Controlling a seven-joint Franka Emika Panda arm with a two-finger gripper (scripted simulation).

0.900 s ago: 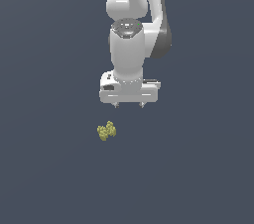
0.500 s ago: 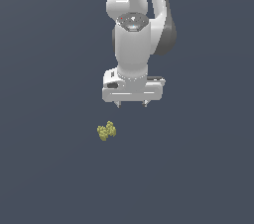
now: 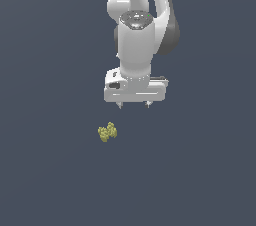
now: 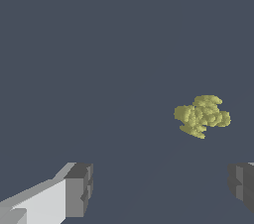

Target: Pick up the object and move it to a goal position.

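The white hand (image 3: pixel 134 105), fingers spread wide and holding nothing, hangs above the tabletop (image 3: pixel 45 170), upper right of the yellow-green lumpy cluster (image 3: pixel 107 132).

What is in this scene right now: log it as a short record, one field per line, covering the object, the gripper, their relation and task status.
object: yellow-green lumpy cluster, lying on the plain dark surface
gripper: white gripper, jaws open, nothing between them
relation: apart, not touching; in the exterior view the cluster sits below the gripper and toward that view's left
wrist view: cluster visible beyond the dark fingertips, off-centre toward one finger
goal marker: none visible
task status: object not yet grasped
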